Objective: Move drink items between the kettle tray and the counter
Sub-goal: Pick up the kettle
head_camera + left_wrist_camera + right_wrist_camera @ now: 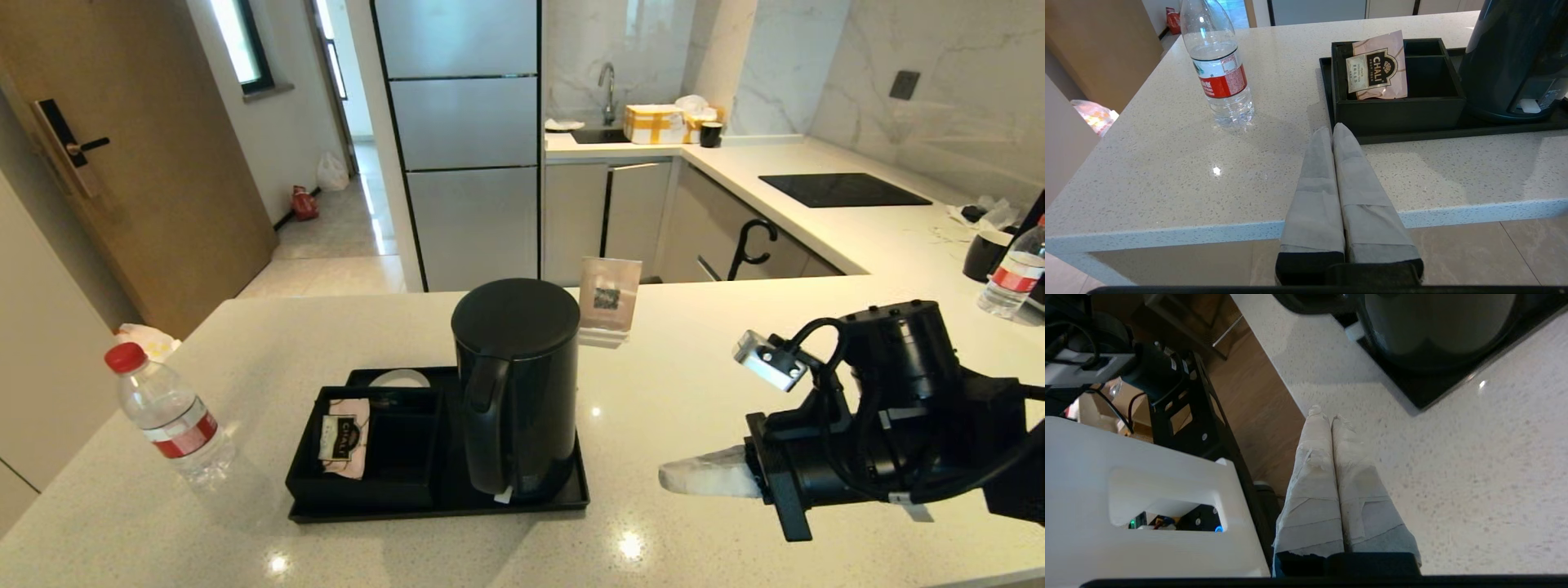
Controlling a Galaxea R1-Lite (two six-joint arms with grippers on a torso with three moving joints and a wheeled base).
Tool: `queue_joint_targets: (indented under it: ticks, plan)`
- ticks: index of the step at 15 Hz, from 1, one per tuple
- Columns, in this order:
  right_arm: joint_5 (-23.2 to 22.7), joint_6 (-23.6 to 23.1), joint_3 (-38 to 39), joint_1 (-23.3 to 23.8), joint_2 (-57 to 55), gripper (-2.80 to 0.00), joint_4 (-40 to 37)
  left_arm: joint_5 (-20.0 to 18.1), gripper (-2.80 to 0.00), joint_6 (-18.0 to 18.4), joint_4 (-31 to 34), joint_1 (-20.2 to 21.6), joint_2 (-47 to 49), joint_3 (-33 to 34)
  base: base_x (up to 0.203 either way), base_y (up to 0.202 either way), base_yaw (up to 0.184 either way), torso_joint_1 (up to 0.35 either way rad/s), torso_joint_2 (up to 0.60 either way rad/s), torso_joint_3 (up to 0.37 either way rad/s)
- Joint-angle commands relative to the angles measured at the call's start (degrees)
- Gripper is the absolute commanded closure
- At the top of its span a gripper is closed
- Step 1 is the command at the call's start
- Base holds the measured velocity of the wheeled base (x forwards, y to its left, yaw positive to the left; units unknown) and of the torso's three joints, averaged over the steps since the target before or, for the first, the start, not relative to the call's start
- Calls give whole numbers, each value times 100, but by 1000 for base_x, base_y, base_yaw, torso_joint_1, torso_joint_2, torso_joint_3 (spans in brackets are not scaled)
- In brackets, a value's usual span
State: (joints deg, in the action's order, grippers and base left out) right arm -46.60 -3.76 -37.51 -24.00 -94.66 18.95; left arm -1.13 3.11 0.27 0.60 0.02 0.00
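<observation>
The tall black kettle [516,384] stands upright on the right part of the black tray [441,510], handle facing me. A clear water bottle [167,416] with a red cap stands on the pale counter [694,367], left of the tray. My right gripper [665,479] hovers well above the counter to the right of the tray, shut and empty, pointing at the kettle [1433,326]. My left gripper [1331,130] is shut and empty above the counter's front edge, its tips well short of the tray rim [1453,134]; the bottle [1220,69] stands off to its side.
A pink tea sachet [343,437] leans in the tray's compartment box [367,482]. A small card stand [608,302] sits behind the kettle. At far right are a second bottle [1015,273] and a black mug [985,255]; the cooktop [841,189] lies beyond.
</observation>
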Motion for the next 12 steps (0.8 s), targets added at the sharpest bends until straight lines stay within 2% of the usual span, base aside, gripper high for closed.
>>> queue_joint_targets:
  ticks: [1,3,6,7,9,12]
  plan:
    - [229,205,-67,-320,-421,0,547,-1,0,-3,0,2,-2,0,0,0,0,0,0,0]
    - [921,482,-190,-941,-785,0,1406,-1,0,6,0,2,-2,0,0,0,0,0,0,0]
    - [1228,614,-489,-1578,-1058,0,1583,-1,0,-3,0,2,-2,0,0,0,0,0,0,0]
    - [1337,622,-494,-1626,-1099,-280,1656,-1,0,-3,0,2,-2,0,0,0,0,0,0,0]
    - [1337,622,-494,-1626,-1099,-280,1656,-1,0,-3,0,2,-2,0,0,0,0,0,0,0]
    - [1601,666,-371,-1757,-1116,-280,2130,-1,0,-3,0,2,-2,0,0,0,0,0,0,0]
